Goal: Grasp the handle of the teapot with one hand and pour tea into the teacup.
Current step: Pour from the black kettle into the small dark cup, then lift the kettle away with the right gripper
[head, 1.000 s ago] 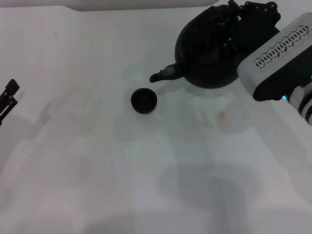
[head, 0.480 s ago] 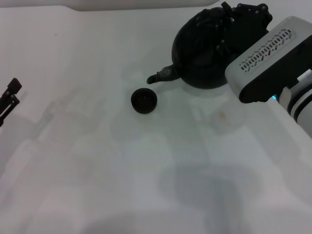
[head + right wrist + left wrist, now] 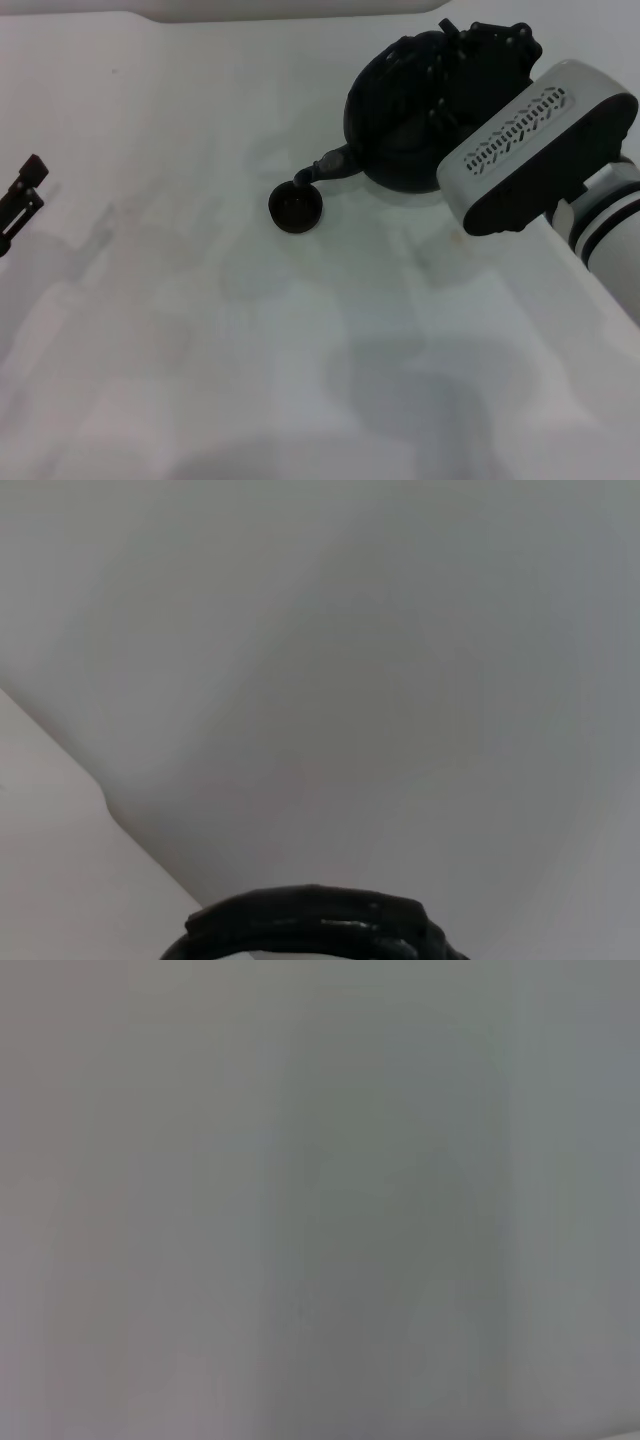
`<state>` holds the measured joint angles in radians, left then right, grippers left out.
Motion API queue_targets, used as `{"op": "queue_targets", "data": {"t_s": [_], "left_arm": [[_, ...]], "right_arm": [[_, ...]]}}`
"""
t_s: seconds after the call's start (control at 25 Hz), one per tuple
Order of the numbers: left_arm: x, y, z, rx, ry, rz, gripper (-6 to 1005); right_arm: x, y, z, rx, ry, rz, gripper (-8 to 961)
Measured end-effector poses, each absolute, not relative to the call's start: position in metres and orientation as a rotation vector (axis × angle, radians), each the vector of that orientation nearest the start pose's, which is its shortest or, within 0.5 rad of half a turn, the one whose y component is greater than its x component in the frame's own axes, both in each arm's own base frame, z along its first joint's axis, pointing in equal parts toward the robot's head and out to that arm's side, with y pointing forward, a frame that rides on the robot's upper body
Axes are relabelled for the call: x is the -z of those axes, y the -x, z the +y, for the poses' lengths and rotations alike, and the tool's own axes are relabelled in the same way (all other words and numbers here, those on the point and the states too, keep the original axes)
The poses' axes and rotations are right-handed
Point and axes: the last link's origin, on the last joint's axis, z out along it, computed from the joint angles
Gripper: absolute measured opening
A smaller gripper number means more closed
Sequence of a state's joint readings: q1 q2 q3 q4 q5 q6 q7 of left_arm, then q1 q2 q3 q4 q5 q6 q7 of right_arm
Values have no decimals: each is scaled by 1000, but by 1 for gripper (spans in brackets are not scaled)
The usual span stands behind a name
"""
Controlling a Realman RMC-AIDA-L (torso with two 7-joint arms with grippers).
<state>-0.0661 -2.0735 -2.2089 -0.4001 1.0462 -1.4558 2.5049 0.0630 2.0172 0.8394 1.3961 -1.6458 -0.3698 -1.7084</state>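
Note:
In the head view the matte black teapot (image 3: 395, 125) hangs tilted at the back right, carried by my right arm. Its spout (image 3: 325, 167) points down and left, with the tip just over the far rim of the teacup (image 3: 295, 208). The teacup is small, round and dark, and stands upright on the white table (image 3: 200, 330). My right gripper (image 3: 487, 52) is shut on the arched black handle (image 3: 447, 62) at the top of the teapot. The handle also shows as a black arc in the right wrist view (image 3: 310, 920). My left gripper (image 3: 24, 190) is parked at the far left edge.
The white housing of my right wrist (image 3: 520, 145) covers the right side of the teapot. The table's far edge (image 3: 200, 15) runs along the top. The left wrist view shows only a blank grey surface.
My right arm has moved the teapot to the left and tipped it further. The spout has dropped from beside the teacup to just over its rim. The teacup and my left arm have not moved.

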Motion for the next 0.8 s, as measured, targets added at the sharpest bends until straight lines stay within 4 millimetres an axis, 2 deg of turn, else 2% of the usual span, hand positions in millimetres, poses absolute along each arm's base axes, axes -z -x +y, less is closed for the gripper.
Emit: {"op": "queue_targets", "data": {"t_s": [0.32, 0.8], "left_arm": [[-23, 365, 222, 810, 1898, -486, 755], [-22, 363, 226, 815, 1909, -476, 755]], "right_arm": [[69, -179, 293, -124, 1933, 7, 110], [74, -182, 295, -52, 1926, 12, 111]]}}
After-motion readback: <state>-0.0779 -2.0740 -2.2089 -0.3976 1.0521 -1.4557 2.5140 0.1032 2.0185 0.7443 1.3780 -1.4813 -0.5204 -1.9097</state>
